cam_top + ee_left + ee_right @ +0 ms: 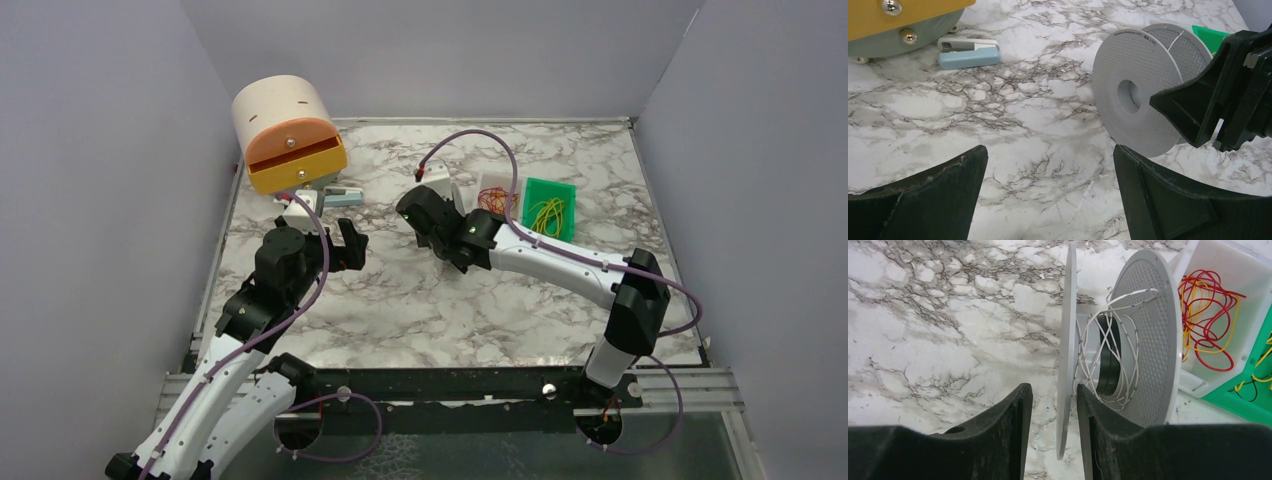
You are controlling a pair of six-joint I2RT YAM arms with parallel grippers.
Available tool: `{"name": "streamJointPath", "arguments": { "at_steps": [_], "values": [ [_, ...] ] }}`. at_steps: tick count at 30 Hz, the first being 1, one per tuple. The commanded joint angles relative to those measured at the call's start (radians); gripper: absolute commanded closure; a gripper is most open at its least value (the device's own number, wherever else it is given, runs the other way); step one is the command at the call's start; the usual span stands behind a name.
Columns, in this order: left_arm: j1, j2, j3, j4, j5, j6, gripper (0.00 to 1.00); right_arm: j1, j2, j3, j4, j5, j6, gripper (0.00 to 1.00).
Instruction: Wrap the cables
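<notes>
The red-orange cables (1208, 315) lie coiled in a white bin (494, 186) at the back, mixed with some yellow strands. A pale grey spool (1148, 340) stands on edge on the marble beside the bin, with thin white wire looped round its hub. My right gripper (1054, 387) straddles the spool's near flange (1067, 340), open, with a gap showing on the left finger's side. In the left wrist view the spool (1143, 95) faces me with the right gripper (1198, 115) on its rim. My left gripper (1050, 152) hangs wide open over bare marble, left of the spool.
A tan and orange drum-shaped box (288, 135) sits at the back left, with a pale blue stapler (968, 51) in front of it. A green bin (549, 208) holding yellow-green wires stands right of the white bin. Grey walls close in three sides.
</notes>
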Motion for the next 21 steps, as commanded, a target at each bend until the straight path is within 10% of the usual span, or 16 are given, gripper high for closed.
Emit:
{"name": "streamJointPath", "arguments": {
  "at_steps": [1,21],
  "values": [
    [0.008,-0.008,0.008,0.017,0.017,-0.006,0.01,0.010,-0.057,0.036,-0.009,0.047,0.007,0.57],
    [0.008,0.037,0.006,0.019,0.081,-0.003,0.01,0.000,-0.203,-0.001,-0.052,0.120,-0.045,0.52]
  ]
}}
